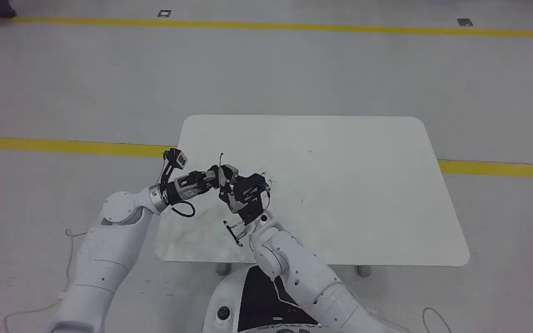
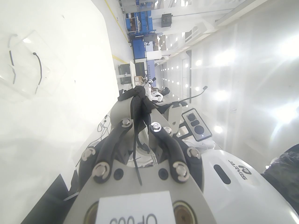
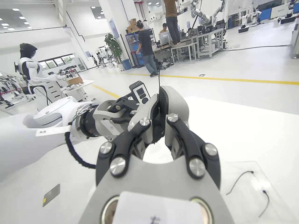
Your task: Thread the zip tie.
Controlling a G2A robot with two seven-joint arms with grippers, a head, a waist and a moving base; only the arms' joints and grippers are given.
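A thin black zip tie [image 1: 221, 160] is held above the left part of the white table [image 1: 350, 183], where the two grippers meet. My left gripper [image 1: 215, 176] comes in from the left and is shut on the zip tie [image 2: 135, 145]; the strap runs back between its fingers [image 2: 163, 138] toward the palm. My right gripper [image 3: 160, 103] is shut on the same zip tie [image 3: 159, 78], whose free end rises straight up past its black pads. In the top view the right gripper [image 1: 226, 185] touches the left one. The right wrist view shows the left gripper [image 3: 121, 108] pressed against my right fingers.
A clear flat tray [image 3: 257, 164] with spare black zip ties [image 3: 240, 180] lies on the table a little left of its middle, seen again as tray [image 2: 53, 71] and ties [image 2: 39, 68]. The table's right half is bare. People stand far off in the room.
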